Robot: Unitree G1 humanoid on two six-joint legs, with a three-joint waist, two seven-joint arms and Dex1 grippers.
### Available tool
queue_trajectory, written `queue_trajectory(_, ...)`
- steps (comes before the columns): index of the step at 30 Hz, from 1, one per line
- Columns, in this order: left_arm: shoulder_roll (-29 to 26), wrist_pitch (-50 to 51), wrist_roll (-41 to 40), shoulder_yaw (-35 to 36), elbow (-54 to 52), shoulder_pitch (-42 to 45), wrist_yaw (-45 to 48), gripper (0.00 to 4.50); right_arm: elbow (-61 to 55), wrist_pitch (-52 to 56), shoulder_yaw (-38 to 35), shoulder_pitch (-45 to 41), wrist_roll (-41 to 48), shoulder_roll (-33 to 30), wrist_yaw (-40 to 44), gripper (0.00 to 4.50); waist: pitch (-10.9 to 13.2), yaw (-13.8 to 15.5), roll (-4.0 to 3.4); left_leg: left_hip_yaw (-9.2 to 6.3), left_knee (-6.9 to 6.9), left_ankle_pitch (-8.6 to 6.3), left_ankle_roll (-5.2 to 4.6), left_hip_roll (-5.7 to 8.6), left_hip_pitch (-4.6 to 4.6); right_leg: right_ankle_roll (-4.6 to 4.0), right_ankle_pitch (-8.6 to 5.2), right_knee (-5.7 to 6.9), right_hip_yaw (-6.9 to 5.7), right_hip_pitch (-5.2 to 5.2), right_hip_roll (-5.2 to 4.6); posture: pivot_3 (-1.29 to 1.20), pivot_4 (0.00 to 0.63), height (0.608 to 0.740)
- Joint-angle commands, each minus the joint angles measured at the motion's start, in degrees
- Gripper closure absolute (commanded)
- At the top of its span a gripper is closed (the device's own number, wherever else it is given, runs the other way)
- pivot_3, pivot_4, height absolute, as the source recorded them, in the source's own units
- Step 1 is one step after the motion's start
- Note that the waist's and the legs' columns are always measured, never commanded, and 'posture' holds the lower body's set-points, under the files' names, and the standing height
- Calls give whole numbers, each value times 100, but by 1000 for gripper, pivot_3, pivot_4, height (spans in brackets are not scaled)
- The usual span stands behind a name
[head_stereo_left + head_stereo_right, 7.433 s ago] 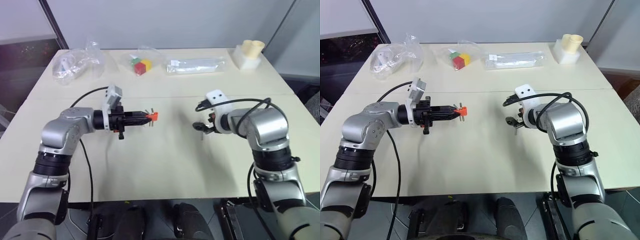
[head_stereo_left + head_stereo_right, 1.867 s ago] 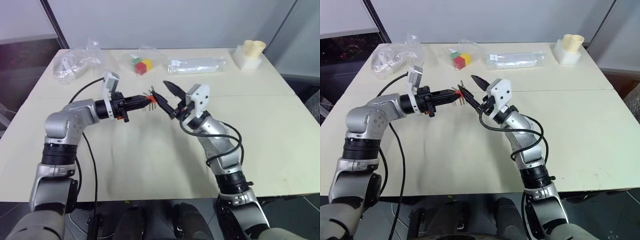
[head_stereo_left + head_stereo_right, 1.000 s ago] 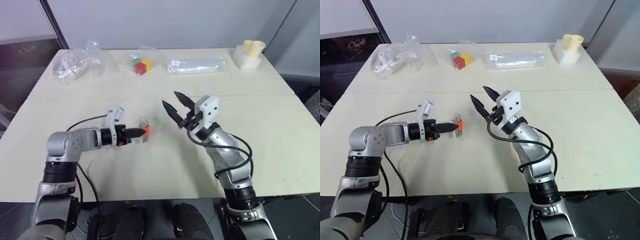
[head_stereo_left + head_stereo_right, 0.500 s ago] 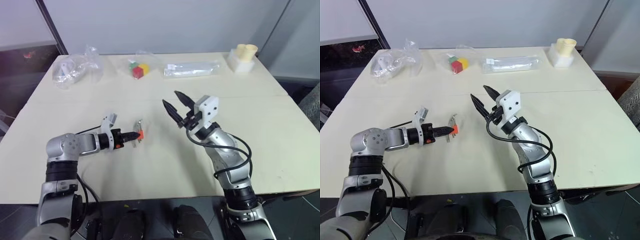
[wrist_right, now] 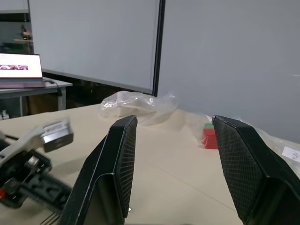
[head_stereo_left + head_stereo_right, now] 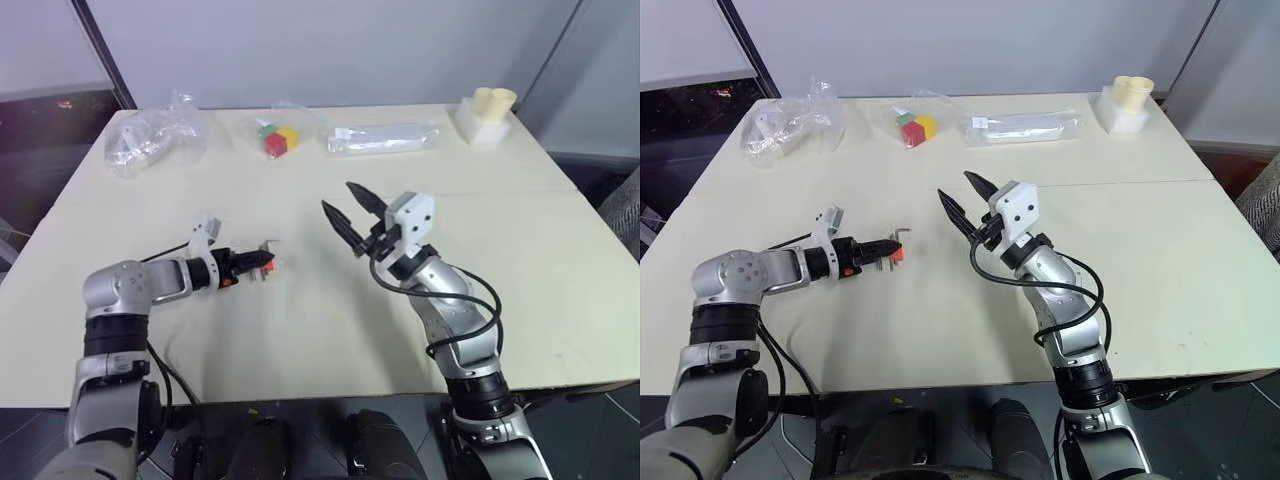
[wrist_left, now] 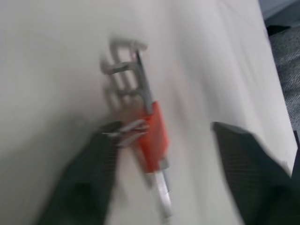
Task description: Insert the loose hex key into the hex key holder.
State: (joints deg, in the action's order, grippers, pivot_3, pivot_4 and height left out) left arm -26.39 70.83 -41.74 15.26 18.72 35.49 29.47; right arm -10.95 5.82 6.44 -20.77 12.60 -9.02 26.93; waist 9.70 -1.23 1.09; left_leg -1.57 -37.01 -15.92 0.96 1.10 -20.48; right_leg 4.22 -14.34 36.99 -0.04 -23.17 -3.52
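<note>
The hex key holder (image 7: pixel 154 136), a small orange-red block with thin grey keys sticking out, lies flat on the cream table (image 6: pixel 300 330). My left gripper (image 6: pixel 258 263) is low over the table and open, one finger on each side of the holder and the holder nearer one finger (image 7: pixel 91 168). I cannot tell the loose hex key apart from the keys in the holder. My right gripper (image 6: pixel 345 215) is raised above the table's middle, open, with nothing between its fingers (image 5: pixel 115 164).
Along the table's far edge lie crumpled clear bags (image 6: pixel 150 140), red, green and yellow cubes (image 6: pixel 277 140), a long clear packet (image 6: pixel 385 138) and cream cups on a white block (image 6: pixel 485 110). A black cable trails from my left wrist.
My left gripper has opened and let go of the holder, which now lies on the table. The left hand has drawn slightly to the left. The right arm has risen and moved across the table.
</note>
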Motion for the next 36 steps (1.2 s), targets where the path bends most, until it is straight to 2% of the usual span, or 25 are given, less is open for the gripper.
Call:
queue_trajectory(1, -268, -51, 432, 273, 376, -114, -553, 60, -126, -95, -28, -123, 37, 1, 24, 1879, 0, -14, 0, 0, 0, 0, 0, 0, 1, 0, 0, 1, 0, 0, 0, 0, 150, 740)
queue_trajectory(7, -466, 11, 383, 418, 239, -115, -628, 60, -149, -73, -53, -107, 42, -33, 45, 1879, 0, -135, 0, 0, 12, 0, 0, -2, -2, -3, -2, 0, 0, -7, 2, 0, 150, 740)
queue_trajectory(15, -564, 172, 355, 501, -313, -267, -928, 60, -89, -78, -37, -163, 38, -46, 73, 1879, 3, -132, 1, 0, 20, -1, 2, -3, -15, -4, -3, -6, 1, -22, 0, 0, 150, 740)
queue_trajectory(20, -1000, -340, 565, -15, -909, -480, -466, 60, -46, -78, -32, -204, 38, -48, 99, 1879, 4, -129, 0, 0, 21, 1, 6, -3, -44, -5, -3, -8, 2, -48, -1, 0, 150, 740)
queue_trajectory(23, -1268, -873, 745, -339, -1280, -621, -15, 60, -35, -81, -25, -215, 32, -54, 117, 1879, 4, -107, 0, -1, 20, 17, 35, -1, -108, -6, 0, 0, 3, -115, -7, 0, 150, 740)
queue_trajectory(28, -1621, -1443, 837, -628, -1926, -739, 706, 60, -6, -67, -31, -261, 43, -131, 223, 1879, 6, -61, 1, -1, 12, 18, 37, 2, -175, -7, 0, -3, 1, -170, -18, 0, 150, 740)
queue_trajectory(32, -1921, -1793, 915, -769, -2343, -799, 1198, 60, -129, 402, 33, -309, 242, -512, 725, 1879, 9, 18, 0, 0, 6, 18, 36, 6, -198, -8, 1, -7, 1, -190, -22, 0, 150, 740)
queue_trajectory(36, -2073, -1922, 865, -726, -2596, -820, 1461, 60, -461, 1118, 207, -323, 436, -1285, 1511, 1879, 14, 51, -4, 0, 7, 17, 33, 5, -199, -9, 0, -14, 0, -187, -23, 0, 150, 740)
